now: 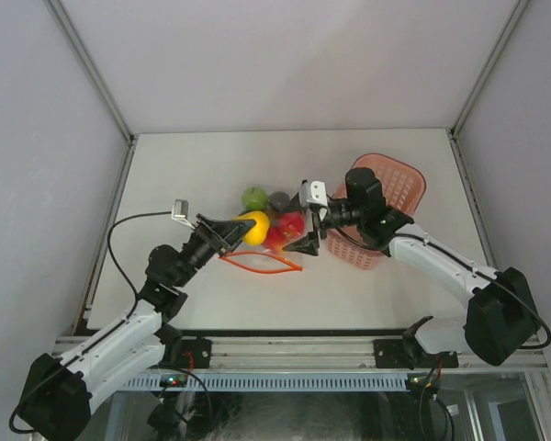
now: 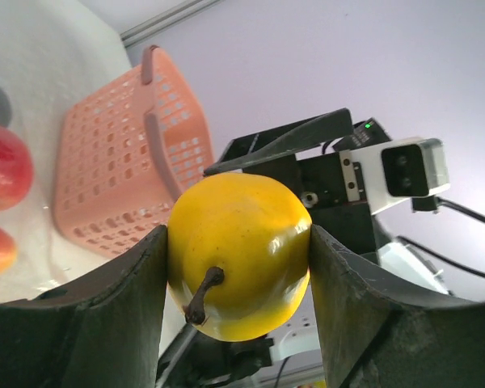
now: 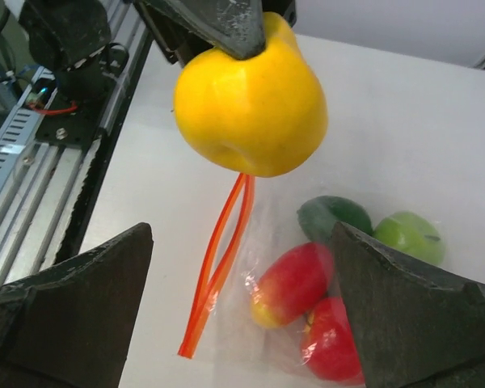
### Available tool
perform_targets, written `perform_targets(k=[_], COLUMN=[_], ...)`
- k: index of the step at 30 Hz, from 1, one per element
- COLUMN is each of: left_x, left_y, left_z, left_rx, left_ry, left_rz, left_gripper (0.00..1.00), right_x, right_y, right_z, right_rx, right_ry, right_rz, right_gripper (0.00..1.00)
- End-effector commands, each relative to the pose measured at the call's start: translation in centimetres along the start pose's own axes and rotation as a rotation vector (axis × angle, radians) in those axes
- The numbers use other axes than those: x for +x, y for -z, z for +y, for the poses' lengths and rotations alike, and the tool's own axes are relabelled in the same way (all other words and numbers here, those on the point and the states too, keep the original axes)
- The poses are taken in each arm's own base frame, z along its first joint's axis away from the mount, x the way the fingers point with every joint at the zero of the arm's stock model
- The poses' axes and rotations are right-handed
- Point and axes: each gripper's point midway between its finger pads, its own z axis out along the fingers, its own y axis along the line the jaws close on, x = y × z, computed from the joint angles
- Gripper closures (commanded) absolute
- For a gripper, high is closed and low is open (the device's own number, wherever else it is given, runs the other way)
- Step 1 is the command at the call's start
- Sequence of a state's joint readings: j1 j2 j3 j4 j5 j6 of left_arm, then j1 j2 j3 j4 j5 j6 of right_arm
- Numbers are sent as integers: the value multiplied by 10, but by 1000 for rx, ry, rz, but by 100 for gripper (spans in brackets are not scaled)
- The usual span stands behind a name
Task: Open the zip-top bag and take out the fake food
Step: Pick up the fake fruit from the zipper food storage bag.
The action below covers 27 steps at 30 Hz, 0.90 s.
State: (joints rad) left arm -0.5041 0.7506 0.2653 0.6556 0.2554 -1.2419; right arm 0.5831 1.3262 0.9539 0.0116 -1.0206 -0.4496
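My left gripper (image 1: 239, 230) is shut on a yellow fake fruit (image 1: 255, 226) and holds it above the table; in the left wrist view the fruit (image 2: 238, 255) with its brown stem sits between both fingers. The clear zip-top bag (image 3: 307, 323) lies below with its orange-red zip strip (image 3: 218, 259) parted; two red fruits (image 3: 291, 283) lie inside it. A dark green fruit (image 3: 333, 217) and a light green fruit (image 3: 408, 234) lie also inside the bag. My right gripper (image 3: 242, 307) is open and empty, hovering over the bag (image 1: 262, 265) near the red fruits (image 1: 285, 230).
The pink basket (image 1: 399, 184) stands right of the fruits, under my right arm, and shows in the left wrist view (image 2: 129, 174). A light green fruit (image 1: 254, 197) and a dark grey one (image 1: 278, 200) lie inside the bag. White walls enclose the table.
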Motion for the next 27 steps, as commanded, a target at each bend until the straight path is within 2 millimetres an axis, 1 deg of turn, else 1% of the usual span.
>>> perform_targets(k=[1,5,9,12,17,21,23,25,27], left_x=[-10,-7,-11,-14,-8,-8,-8,-9,-8], left_y=[-2,-7,-10,-12,-18,-20,-20,-20,-20], left_z=[-26,-26,-25,-27,-35,-39,-41,-44,-44], left_rx=[100,86,75,73,80,86,90,96,97], left_ry=[95,135,170,184,213,224,226,225,226], left_rz=[-67,-79,-113,-136,-123,-128,-127,-127,-126], left_gripper=[94,94,94,94,94,94,94,94,93], right_x=[-46,-52,-56,-58,-56,-56,-54,-52,-50], right_y=[-7,-16,-23,-29,-43,-47,-48,-48,-49], right_z=[-17,-15,-6,-4,-14,-16,-18,-19,-19], right_rx=[73,89,59,62,156,185,195,199,198], right_ry=[72,27,6,0,-47,-63,-62,-59,-57], right_rz=[-131,-153,-170,-171,-127,-119,-111,-101,-95], right_gripper=[8,6,5,5,5,6,8,12,19])
